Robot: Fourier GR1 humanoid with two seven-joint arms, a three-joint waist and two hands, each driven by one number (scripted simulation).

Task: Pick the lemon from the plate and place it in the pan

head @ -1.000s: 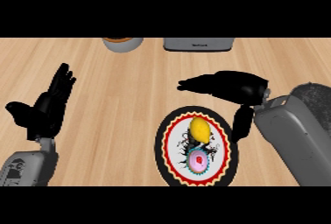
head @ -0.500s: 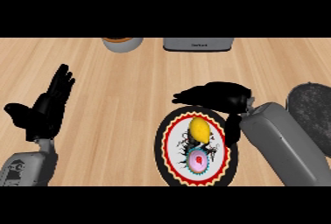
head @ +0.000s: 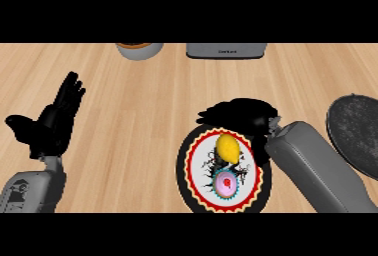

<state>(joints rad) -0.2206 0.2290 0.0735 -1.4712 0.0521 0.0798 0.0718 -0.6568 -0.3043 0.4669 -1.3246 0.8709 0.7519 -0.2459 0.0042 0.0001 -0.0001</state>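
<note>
A yellow lemon [head: 228, 148] lies on the upper half of a round plate [head: 193, 169] with a red and black patterned rim. My right hand [head: 240, 112] hovers over the plate's far edge, just beyond the lemon, fingers bent and pointing left, holding nothing. The dark pan [head: 356, 135] sits at the right edge of the view, partly cut off. Far to the left, my left hand [head: 52, 124] rests open with fingers up.
A pink and teal object [head: 226, 184] lies on the plate's lower half. A grey bowl [head: 139, 49] and a grey appliance [head: 225, 50] stand at the counter's far edge. My right forearm [head: 317, 172] lies between plate and pan.
My right hand has moved left and nearer, from beyond the plate to its far edge above the lemon. The left hand stays still.
</note>
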